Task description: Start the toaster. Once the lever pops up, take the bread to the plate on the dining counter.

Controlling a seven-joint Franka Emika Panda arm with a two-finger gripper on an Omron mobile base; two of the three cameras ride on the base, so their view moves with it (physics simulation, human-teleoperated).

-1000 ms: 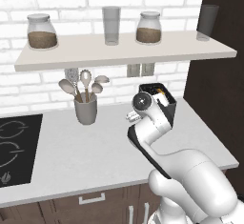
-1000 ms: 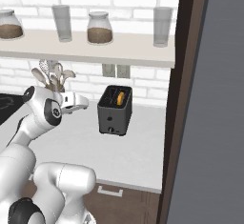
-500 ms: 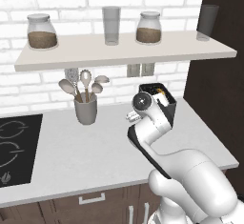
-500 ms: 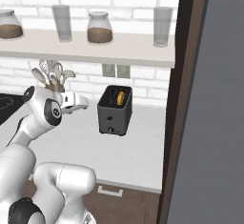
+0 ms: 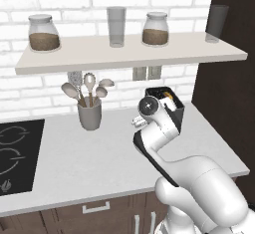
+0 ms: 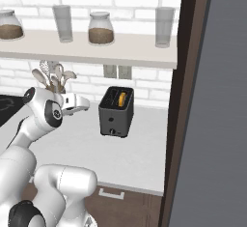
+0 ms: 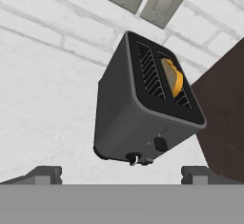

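Dark grey toaster (image 7: pixel 143 108) stands on the white desk (image 6: pixel 130 153), bread (image 7: pixel 174 77) in one slot; fingers (image 7: pixel 47 174) spread wide, holding nothing.

The toaster (image 7: pixel 138 113) is dark grey-black with ribbed slots, and the bread (image 7: pixel 172 78) in it glows orange-tan. It stands on a pale speckled white counter (image 6: pixel 125 153) (white brick wall (image 5: pixel 45 86) behind), beside a dark brown panel (image 7: pixel 224 118).
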